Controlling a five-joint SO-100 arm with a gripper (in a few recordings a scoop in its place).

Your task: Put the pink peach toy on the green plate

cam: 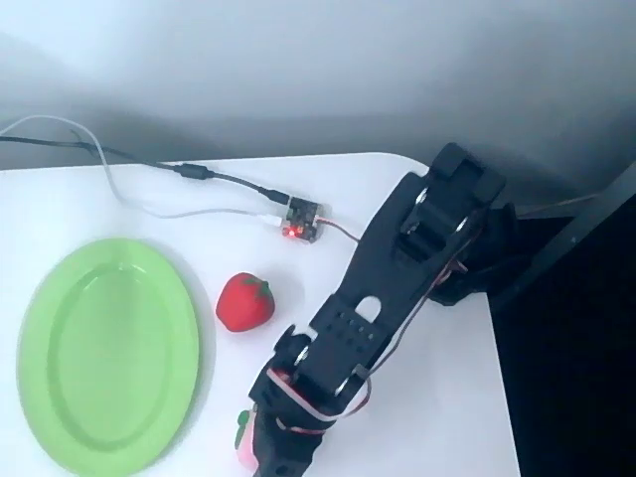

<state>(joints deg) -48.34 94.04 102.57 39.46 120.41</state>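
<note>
Grabbing time: gripper [260, 449] sits over the pink peach toy [243, 450] at the near edge; fingers hidden, cannot tell. Next, carry it left to the green plate [60, 338].

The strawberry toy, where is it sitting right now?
In the overhead view the strawberry toy sits mid-table, right of the green plate, left of the black arm.
</note>
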